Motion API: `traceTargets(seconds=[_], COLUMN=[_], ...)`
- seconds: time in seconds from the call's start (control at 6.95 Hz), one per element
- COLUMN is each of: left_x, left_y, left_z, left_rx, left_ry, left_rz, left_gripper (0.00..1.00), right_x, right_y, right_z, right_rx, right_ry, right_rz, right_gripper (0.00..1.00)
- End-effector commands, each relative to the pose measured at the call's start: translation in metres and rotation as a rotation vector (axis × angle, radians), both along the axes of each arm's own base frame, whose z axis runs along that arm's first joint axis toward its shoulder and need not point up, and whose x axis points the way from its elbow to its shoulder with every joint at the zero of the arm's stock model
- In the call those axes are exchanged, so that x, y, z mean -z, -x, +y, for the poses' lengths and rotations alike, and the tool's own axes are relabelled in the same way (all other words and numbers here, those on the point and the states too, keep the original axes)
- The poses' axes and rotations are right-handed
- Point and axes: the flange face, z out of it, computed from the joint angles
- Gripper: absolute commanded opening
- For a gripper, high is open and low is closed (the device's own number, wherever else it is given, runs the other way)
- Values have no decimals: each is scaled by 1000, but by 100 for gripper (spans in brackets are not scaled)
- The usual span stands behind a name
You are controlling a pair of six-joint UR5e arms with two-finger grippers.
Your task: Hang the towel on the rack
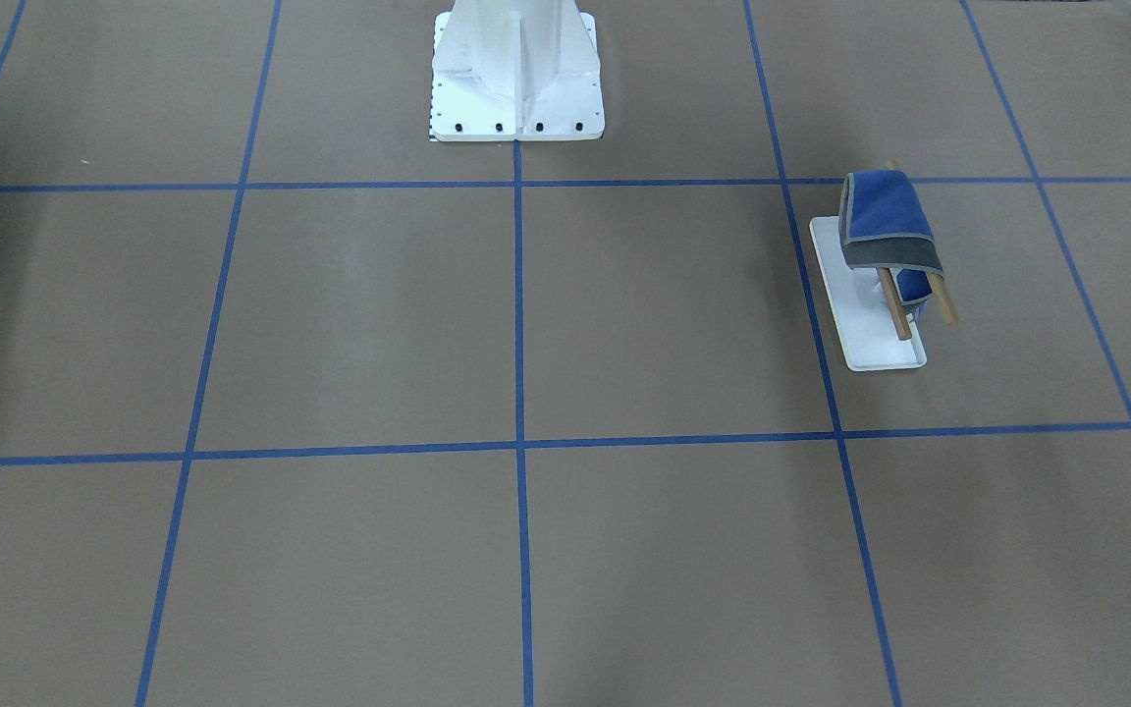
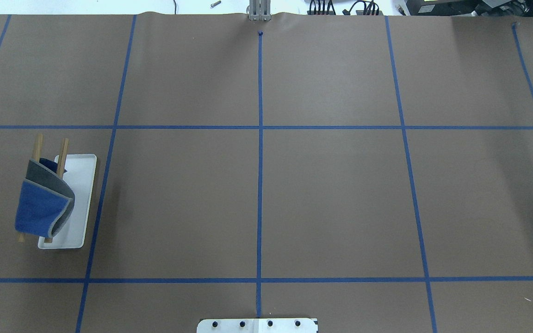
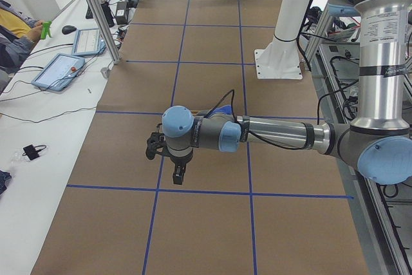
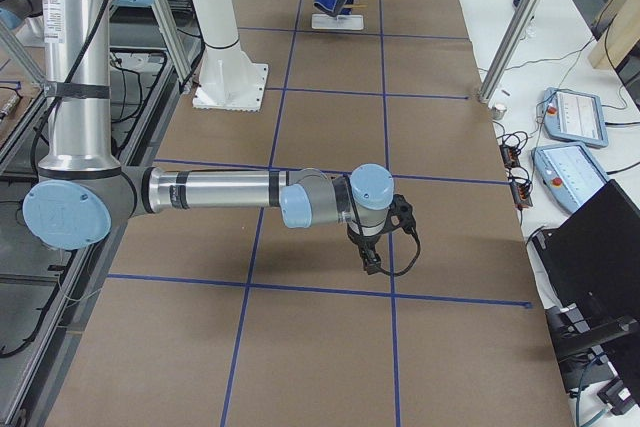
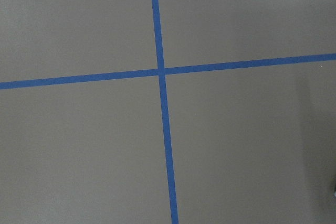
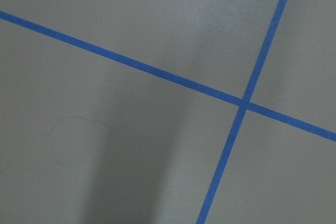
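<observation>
The towel (image 1: pixel 885 221), blue with its grey side folded over, hangs across the two wooden rods (image 1: pixel 897 312) of the rack, which stands on its white base (image 1: pixel 865 339). In the overhead view the towel (image 2: pixel 40 208) and the rack (image 2: pixel 83 194) sit at the table's left. They show small at the far end in the exterior right view (image 4: pixel 333 2). My left gripper (image 3: pixel 178 173) points down above the table, seen only in the exterior left view. My right gripper (image 4: pixel 371 265) points down, seen clearly only in the exterior right view. I cannot tell whether either is open or shut.
The big white bolted pedestal (image 1: pixel 516 69) stands at the robot's side of the table, also in the overhead view (image 2: pixel 257 325). Blue tape lines grid the brown table. Tablets and cables lie on the white bench (image 3: pixel 61 72) beyond the table's far edge, where an operator sits.
</observation>
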Motion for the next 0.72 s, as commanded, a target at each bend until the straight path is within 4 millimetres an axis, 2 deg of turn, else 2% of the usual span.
traceTargets(seconds=[0.0, 0.58], left_x=[2, 18], left_y=[0, -4], left_z=[-2, -11], left_rx=[0, -9], left_ry=[-6, -72], left_rz=[2, 28], left_gripper=[98, 98], right_x=[5, 7], right_y=[1, 3], right_z=[0, -1], right_rx=[-1, 1], right_ry=[-6, -2], right_rz=[-6, -22], right_gripper=[100, 100])
